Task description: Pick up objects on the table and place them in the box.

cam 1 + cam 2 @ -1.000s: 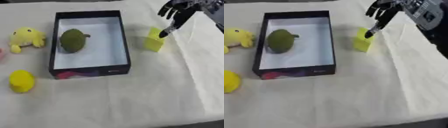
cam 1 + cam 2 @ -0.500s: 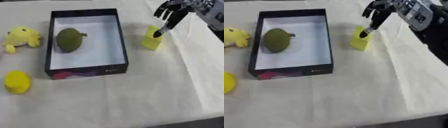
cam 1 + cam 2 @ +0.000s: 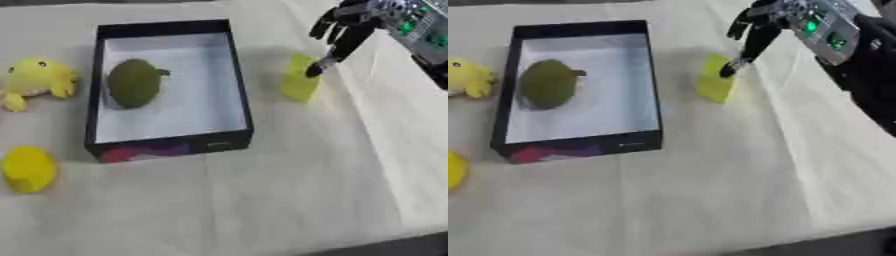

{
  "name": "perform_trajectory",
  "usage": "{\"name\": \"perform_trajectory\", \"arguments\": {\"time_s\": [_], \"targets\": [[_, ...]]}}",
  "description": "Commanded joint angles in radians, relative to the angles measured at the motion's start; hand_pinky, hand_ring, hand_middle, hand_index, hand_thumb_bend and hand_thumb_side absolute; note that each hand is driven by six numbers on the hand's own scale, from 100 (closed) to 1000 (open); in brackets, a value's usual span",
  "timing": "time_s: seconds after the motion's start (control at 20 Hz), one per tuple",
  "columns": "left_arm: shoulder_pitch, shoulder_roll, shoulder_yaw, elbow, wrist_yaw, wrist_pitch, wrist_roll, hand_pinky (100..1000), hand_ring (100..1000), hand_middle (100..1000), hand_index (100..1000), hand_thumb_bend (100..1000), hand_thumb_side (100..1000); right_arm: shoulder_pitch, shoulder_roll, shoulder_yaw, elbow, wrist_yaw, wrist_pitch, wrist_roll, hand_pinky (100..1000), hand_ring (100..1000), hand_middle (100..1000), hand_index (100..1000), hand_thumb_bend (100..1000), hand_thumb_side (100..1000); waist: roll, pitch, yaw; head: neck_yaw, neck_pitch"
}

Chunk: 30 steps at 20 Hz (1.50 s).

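A black box (image 3: 242, 95) with a white floor stands left of centre, and a green fruit-shaped object (image 3: 134, 82) lies inside it. Right of the box a yellow-green block (image 3: 299, 80) stands upright on the cloth. My right hand (image 3: 343, 27) comes in from the upper right with straight fingers pointing down; one fingertip touches the block's top right edge. A yellow plush toy (image 3: 35, 80) lies left of the box, and a round yellow object (image 3: 29, 167) sits at the lower left. My left hand does not show.
A cream cloth (image 3: 289, 200) with folds covers the table, bare across the front and right. The table's near edge shows dark at the bottom right corner. My right forearm (image 3: 833, 35) crosses the upper right.
The whole picture has shifted, so the camera moved. My right hand stays at the block's top with its fingers straight, and the block stands where it was.
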Motion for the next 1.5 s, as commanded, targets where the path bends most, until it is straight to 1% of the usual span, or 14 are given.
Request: {"name": "perform_trajectory", "arguments": {"time_s": [0.05,0.2,0.25,0.3,0.45,0.6,0.85,1.05,1.3,1.5], "targets": [[-0.014,0.023,0.006,-0.018,0.002,0.000,0.000,764,866,876,909,798,703,-0.019,-0.013,-0.014,0.009,-0.002,-0.008,0.007,843,830,835,862,679,264,0.002,0.001,0.001,-0.002,-0.015],[-0.015,0.024,0.007,-0.019,0.002,0.000,0.001,764,867,877,909,797,703,-0.019,-0.014,-0.015,0.013,-0.005,-0.015,0.017,846,833,835,861,693,285,0.001,0.000,0.000,0.000,-0.007],[-0.016,0.024,0.007,-0.020,0.003,0.000,0.001,764,867,877,909,797,703,-0.019,-0.012,-0.016,0.015,-0.006,-0.022,0.023,847,833,833,857,691,261,0.001,0.000,0.000,0.000,-0.004],[-0.017,0.023,0.007,-0.021,0.003,0.000,0.001,764,867,877,909,797,703,-0.020,-0.010,-0.018,0.018,-0.006,-0.028,0.029,847,833,833,857,691,261,0.001,0.001,-0.001,0.000,-0.003],[-0.017,0.023,0.006,-0.021,0.003,0.001,0.001,764,868,877,909,796,704,-0.025,-0.003,-0.031,0.025,-0.016,-0.044,0.043,844,822,813,843,691,285,0.004,0.004,0.000,-0.001,0.001],[-0.017,0.024,0.006,-0.021,0.003,0.001,0.002,763,868,878,909,796,704,-0.029,-0.002,-0.039,0.028,-0.043,-0.040,0.056,840,810,801,835,687,289,0.004,0.004,0.001,-0.005,0.002],[-0.015,0.026,0.005,-0.022,0.003,0.001,0.001,763,869,878,909,794,704,-0.026,-0.014,-0.046,0.009,-0.077,-0.015,0.056,837,804,796,833,675,296,0.003,-0.001,-0.001,-0.007,0.012],[-0.013,0.029,0.005,-0.022,0.002,0.001,0.002,762,870,878,909,794,704,-0.025,-0.042,-0.044,-0.043,-0.120,0.014,0.050,834,800,792,832,669,297,-0.002,-0.004,-0.003,-0.005,0.016],[-0.011,0.032,0.006,-0.020,0.001,0.002,0.003,762,870,877,909,793,704,-0.037,-0.077,-0.022,-0.119,-0.176,0.071,0.041,831,796,788,829,652,287,-0.011,-0.005,-0.008,-0.005,0.017],[-0.013,0.033,0.004,-0.021,0.000,0.003,0.002,761,870,877,909,793,705,-0.050,-0.080,0.003,-0.157,-0.210,0.124,0.048,829,796,788,830,641,274,-0.015,-0.003,-0.012,-0.006,0.017]]}}
